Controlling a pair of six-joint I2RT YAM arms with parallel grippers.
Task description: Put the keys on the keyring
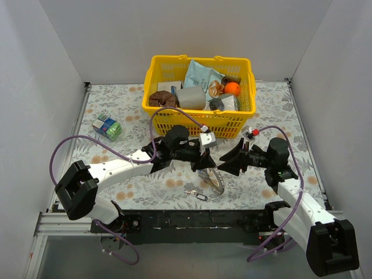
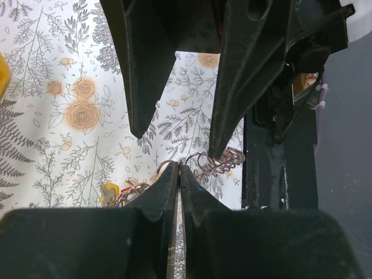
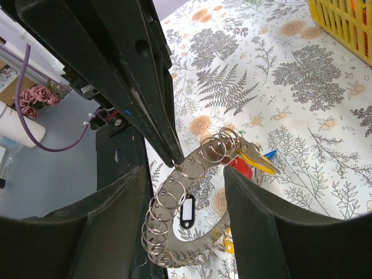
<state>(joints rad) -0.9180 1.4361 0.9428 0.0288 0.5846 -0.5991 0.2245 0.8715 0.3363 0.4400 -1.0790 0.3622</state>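
Floral table [image 1: 279, 104], keyring [image 3: 192, 247] pinched in shut left jaws.

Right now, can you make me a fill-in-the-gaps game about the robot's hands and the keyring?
The left hand is ___ on the keyring. The right hand is ___, not gripping anything. The basket at the back of the table is coloured ___.
Missing words: shut, open, yellow.
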